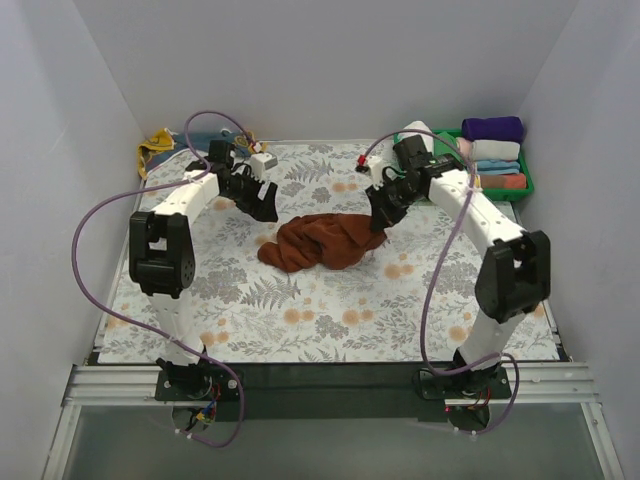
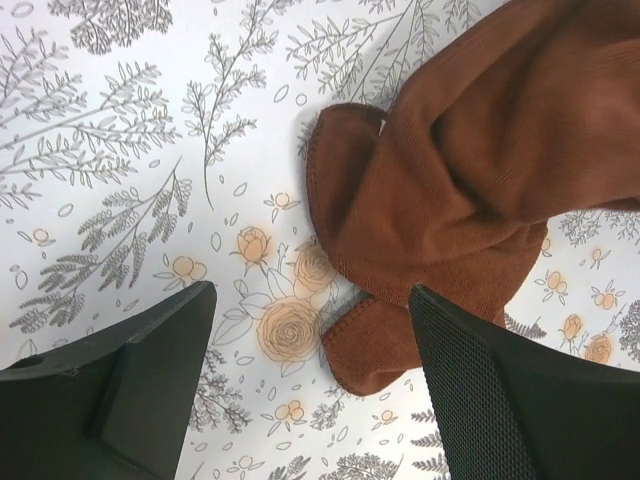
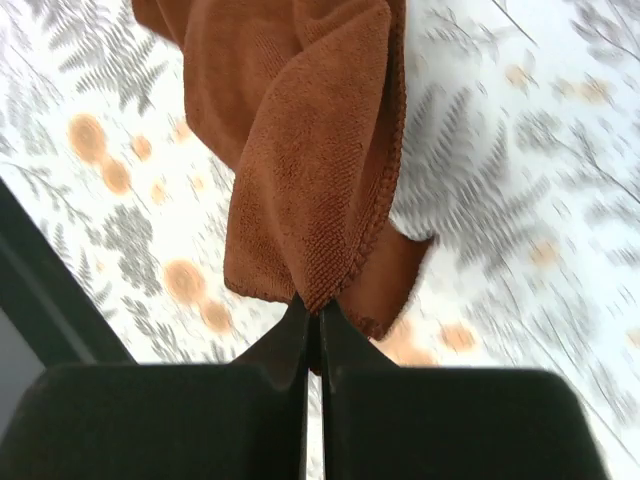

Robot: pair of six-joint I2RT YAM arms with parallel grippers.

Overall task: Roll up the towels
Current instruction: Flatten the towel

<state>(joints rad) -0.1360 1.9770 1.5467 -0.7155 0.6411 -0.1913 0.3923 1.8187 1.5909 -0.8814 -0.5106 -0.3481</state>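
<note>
Top external view: the rust-brown towel (image 1: 322, 243) lies crumpled near the middle of the floral mat (image 1: 300, 320), between the two arms. The right gripper (image 3: 312, 312) has its jaws pressed fully together on a fold of the towel's hemmed edge. In the right wrist view the cloth spreads away from the pinched tips, over the mat. The left gripper (image 2: 308, 300) hovers just beside the towel's left end with its jaws wide apart, gripping nothing. In the left wrist view a rounded corner of the towel lies on the mat below the gap, close to the finger at the right of that view and apart from the other. Whether cloth and finger touch cannot be told. The mustard-yellow towel (image 1: 155, 150) lies bunched at the far left corner, well apart from both grippers. A green tray (image 1: 527, 182) holding rolled cloths stands at the far right corner.
</note>
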